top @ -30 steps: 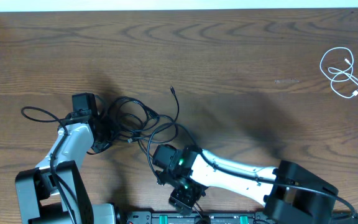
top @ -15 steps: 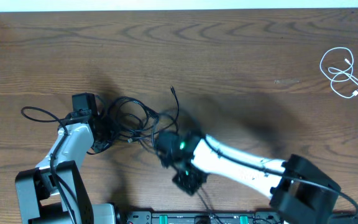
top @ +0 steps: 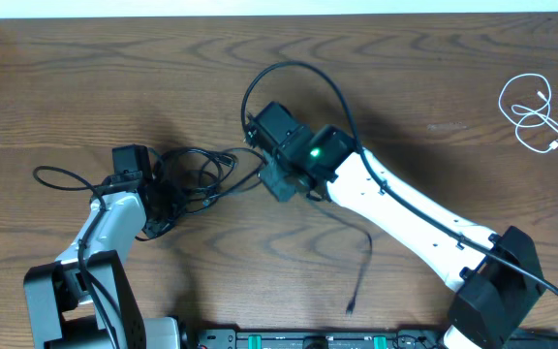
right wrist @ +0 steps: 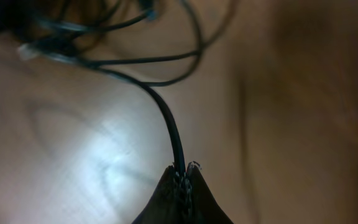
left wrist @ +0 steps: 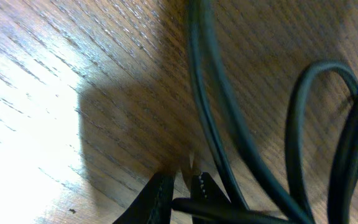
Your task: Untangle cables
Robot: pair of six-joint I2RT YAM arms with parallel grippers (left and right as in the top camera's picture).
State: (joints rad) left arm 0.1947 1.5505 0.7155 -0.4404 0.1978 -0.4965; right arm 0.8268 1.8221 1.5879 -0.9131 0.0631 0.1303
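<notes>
Several black cables (top: 197, 170) tangled at centre left; one white cable (top: 529, 118) coiled well apart, upper right.
Light, limp, thin, probably slick: take hold of a bare run beside the knot. Left gripper (left wrist: 180, 190) part open at a tangle strand. Right gripper (right wrist: 182, 171) pinched on the long black cable (top: 294, 65), which runs from the tangle. The right arm crosses the desk (top: 405, 58).

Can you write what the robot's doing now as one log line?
right gripper: shut on long black cable | left gripper: part open at black tangle | white cable: apart
</notes>
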